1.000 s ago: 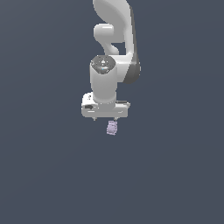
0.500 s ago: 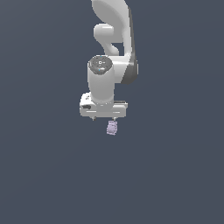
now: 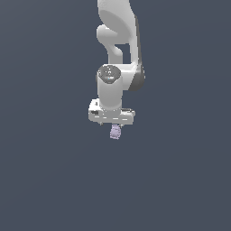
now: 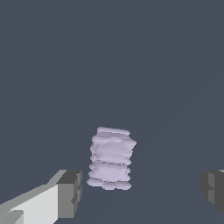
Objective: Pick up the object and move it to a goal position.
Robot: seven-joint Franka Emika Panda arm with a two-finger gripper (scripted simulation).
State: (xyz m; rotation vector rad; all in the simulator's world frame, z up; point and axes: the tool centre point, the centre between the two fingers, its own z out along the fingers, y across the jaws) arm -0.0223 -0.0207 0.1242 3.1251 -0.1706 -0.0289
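Gripper [image 3: 113, 123] hanging straight down from the white arm [image 3: 118, 49], above a flat dark grey surface [image 3: 49, 171]. Fingers [image 4: 70, 192] spread wide apart, touching nothing. Pale lavender ridged object [image 4: 111, 158] lying on that surface between the two fingers, clear of both, nearer the lighter one. In the exterior view, object [image 3: 115, 131] just below the gripper, a little toward the exterior view's right of its middle.

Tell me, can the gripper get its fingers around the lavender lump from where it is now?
Probably yes: the gripper is open, the lavender lump sits between its fingers with gaps either side, nothing in between.
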